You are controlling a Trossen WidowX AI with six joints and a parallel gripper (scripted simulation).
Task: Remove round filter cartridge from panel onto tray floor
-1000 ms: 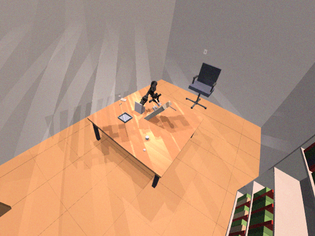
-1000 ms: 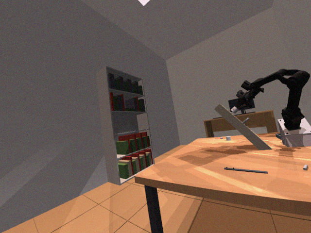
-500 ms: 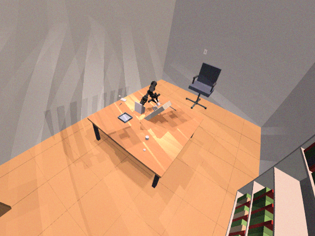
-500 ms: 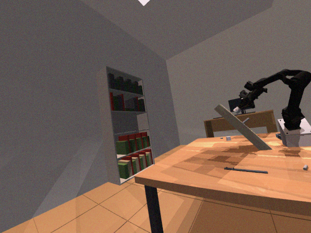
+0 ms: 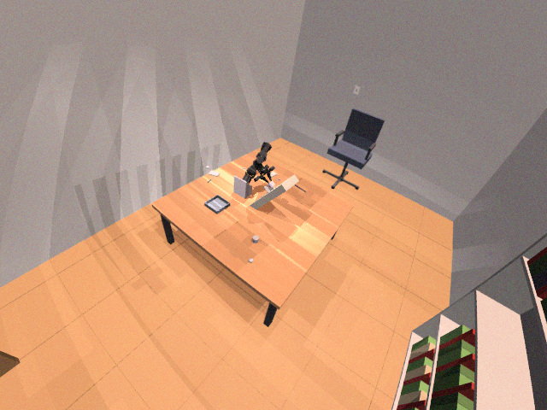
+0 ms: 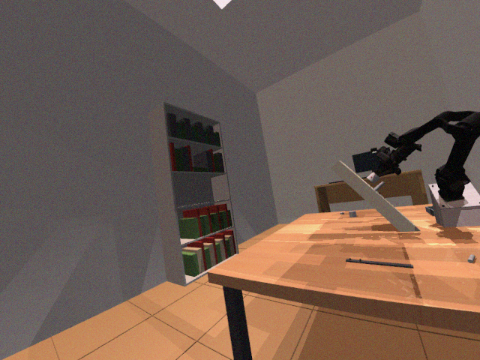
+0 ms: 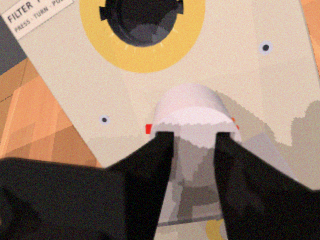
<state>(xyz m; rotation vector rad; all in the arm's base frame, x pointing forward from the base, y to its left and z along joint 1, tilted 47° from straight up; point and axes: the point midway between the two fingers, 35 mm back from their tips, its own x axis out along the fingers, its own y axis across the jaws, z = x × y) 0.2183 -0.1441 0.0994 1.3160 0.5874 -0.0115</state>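
The sloping beige service panel (image 5: 267,198) (image 6: 372,197) (image 7: 235,30) has an empty round hole (image 7: 142,22) inside a yellow ring (image 7: 92,30). The pale round filter cartridge (image 7: 191,102) (image 6: 372,177) is out of the hole. My gripper (image 7: 193,140) is shut on the cartridge and holds it in front of the panel face, below the hole in the wrist view. Small red marks show at the cartridge's sides. Its slotted face is hidden. The dark-rimmed tray (image 5: 210,208) lies on the table, on the other side of the robot's base from the gripper.
The white base box (image 5: 242,187) (image 6: 457,214) stands between arm and tray. A small grey piece (image 6: 379,186) juts from the panel's front. A grey cylinder (image 5: 255,239) (image 6: 352,214) and a dark rod (image 5: 300,188) (image 6: 379,263) lie on the table.
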